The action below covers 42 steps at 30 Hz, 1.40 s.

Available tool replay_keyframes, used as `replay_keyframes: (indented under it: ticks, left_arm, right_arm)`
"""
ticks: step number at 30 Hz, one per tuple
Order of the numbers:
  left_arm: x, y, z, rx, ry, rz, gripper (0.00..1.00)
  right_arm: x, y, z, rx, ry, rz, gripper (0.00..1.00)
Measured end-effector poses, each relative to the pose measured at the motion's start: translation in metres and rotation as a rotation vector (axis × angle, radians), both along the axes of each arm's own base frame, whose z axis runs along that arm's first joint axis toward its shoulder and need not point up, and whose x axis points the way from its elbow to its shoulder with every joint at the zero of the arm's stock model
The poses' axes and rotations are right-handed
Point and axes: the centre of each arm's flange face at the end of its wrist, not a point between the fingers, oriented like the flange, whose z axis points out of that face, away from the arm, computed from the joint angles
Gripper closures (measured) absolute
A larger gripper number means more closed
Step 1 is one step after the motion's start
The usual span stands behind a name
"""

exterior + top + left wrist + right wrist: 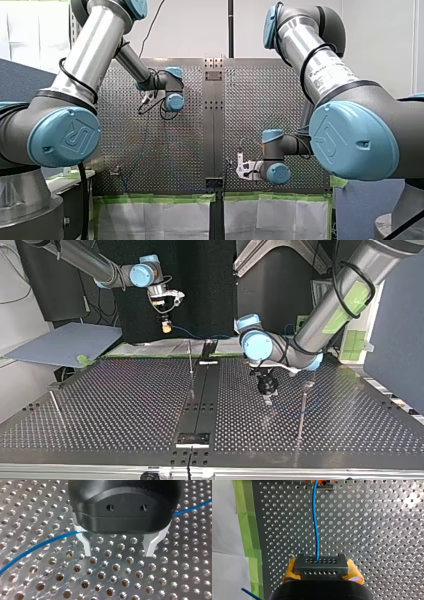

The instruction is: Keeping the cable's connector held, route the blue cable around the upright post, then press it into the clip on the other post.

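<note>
2 arms: my left arm (330, 305) enters at the top view's right and reaches low over the surface (110, 400); my right arm (85, 260) enters at its left, its end raised above the far edge.
Surface: perforated metal, edged with green tape (247, 530) on the side by my right arm.
Metal jaws: my left gripper (119, 547) hangs close over the holes, its metal jaws apart and gripping nothing; the blue cable (42, 546) crosses beneath its body, behind 1 jaw and not in the gap.
Yellow-padded jaws: my right gripper (321, 570) is clamped on the connector (319, 564).
3 posts: thin upright rods in the top view, the right-hand post (302, 412) near my left gripper, the middle post (190, 360) by the far edge, the left-hand post (54, 402) well apart.
Connector: dark grey block with 2 rows of small holes, held by its 2 sides; probably rigid.
Cable: runs straight from the connector over the surface to an orange fitting (323, 482). It looks thin, light and springy. I would take it on a free stretch close to a post, pinched lightly so it can slide; a hard squeeze might kink it.
Hard to make out: which post carries the clip; the orange fitting, cut off at the edge; the cable's path in the 2 wide views; whether it rounds any post.
</note>
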Motion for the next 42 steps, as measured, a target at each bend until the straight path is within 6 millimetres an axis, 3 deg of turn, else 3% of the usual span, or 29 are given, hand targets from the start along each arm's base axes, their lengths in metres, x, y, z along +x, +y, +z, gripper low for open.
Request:
replay_keyframes:
  ticks: [11,22,38,42]
  left_arm:
    - [-0.007,-0.009,-0.015,0.008,0.048,-0.001,0.00]
    - [-0.013,-0.014,-0.064,0.027,0.149,0.039,0.00]
    - [-0.019,-0.016,-0.074,0.012,0.174,0.059,0.00]
    - [-0.019,-0.015,-0.087,0.020,0.197,0.067,0.00]
  right_arm:
    - [0.000,0.000,0.000,0.001,-0.004,-0.001,1.00]
    - [0.001,0.000,0.001,0.000,-0.004,0.000,1.00]
    - [0.001,0.000,0.000,0.001,0.001,0.000,1.00]
    - [0.001,-0.001,0.001,-0.001,0.000,0.000,1.00]
